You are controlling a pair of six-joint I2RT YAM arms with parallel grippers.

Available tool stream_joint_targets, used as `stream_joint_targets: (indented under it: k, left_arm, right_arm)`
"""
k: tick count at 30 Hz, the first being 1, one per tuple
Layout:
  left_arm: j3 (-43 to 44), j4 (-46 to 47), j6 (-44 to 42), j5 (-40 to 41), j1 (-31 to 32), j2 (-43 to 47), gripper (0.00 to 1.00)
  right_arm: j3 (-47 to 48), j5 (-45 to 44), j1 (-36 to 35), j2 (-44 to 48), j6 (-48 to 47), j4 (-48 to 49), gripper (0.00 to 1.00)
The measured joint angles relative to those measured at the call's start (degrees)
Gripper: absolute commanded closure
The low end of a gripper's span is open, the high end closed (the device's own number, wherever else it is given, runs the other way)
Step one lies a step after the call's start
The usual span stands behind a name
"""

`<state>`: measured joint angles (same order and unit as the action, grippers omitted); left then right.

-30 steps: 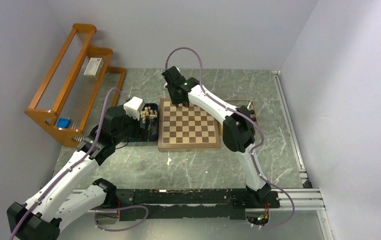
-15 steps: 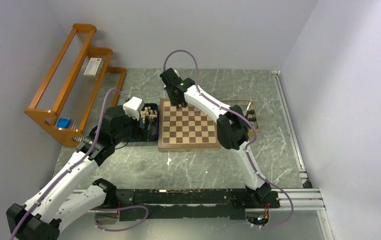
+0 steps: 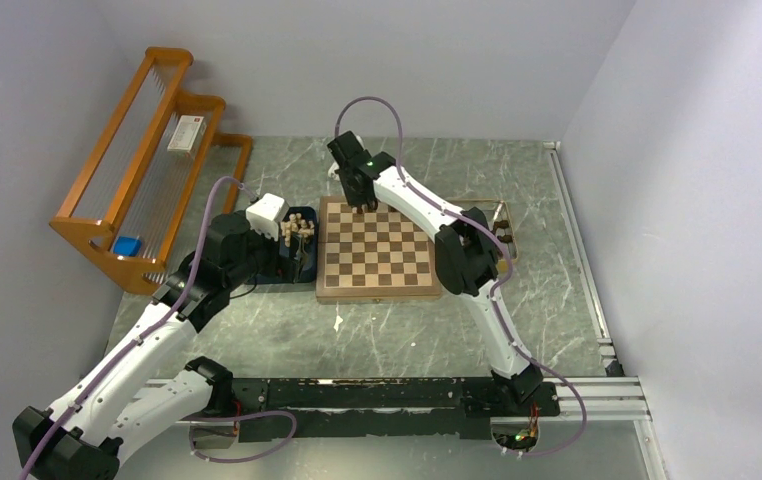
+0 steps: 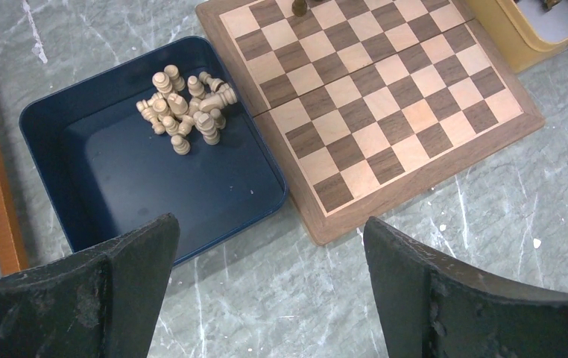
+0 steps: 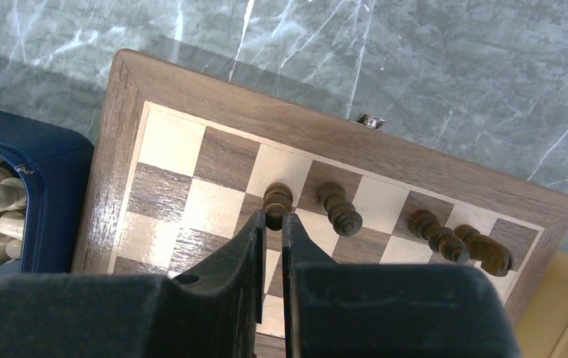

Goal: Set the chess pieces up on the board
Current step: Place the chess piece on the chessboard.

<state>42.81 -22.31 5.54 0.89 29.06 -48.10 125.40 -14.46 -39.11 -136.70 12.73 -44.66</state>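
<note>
Right claw (image 5: 270,221) is clenched on a dark piece (image 5: 277,198) at its fingertips, in the far row of the board (image 5: 117,149). Other dark pieces (image 5: 434,231) sit in the same row to that claw's right, clear of it. Left claw (image 4: 270,224) is released, jaws wide, hovering. Below it, the blue tray (image 4: 50,127) sits against the board's side. Pale pieces (image 4: 184,112) are heaped in the tray, ahead of this claw.

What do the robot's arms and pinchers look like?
The left arm and right arm are white tubes joined by chunky black joints, each trailing a thin purple cable. A tiny green light glows near the right wrist. The left gripper and right gripper have flat black fingers, scuffed on the left.
</note>
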Motion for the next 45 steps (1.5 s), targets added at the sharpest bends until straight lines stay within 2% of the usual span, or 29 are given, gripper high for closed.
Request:
stream_joint_targets:
  k: [27, 33, 45]
  left_arm:
    - [0.0, 0.0, 0.0, 0.0, 0.0, -0.4, 0.02]
    - [0.0, 0.0, 0.0, 0.0, 0.0, -0.3, 0.02]
    - [0.0, 0.0, 0.0, 0.0, 0.0, -0.3, 0.02]
  right_arm:
    - [3.1, 2.3, 1.2, -2.1, -0.5, 1.1, 0.87]
    - [3.1, 2.8, 1.2, -2.2, -0.6, 1.1, 0.82]
    - [4.4, 3.8, 1.6, -3.0, -0.6, 0.3, 0.85]
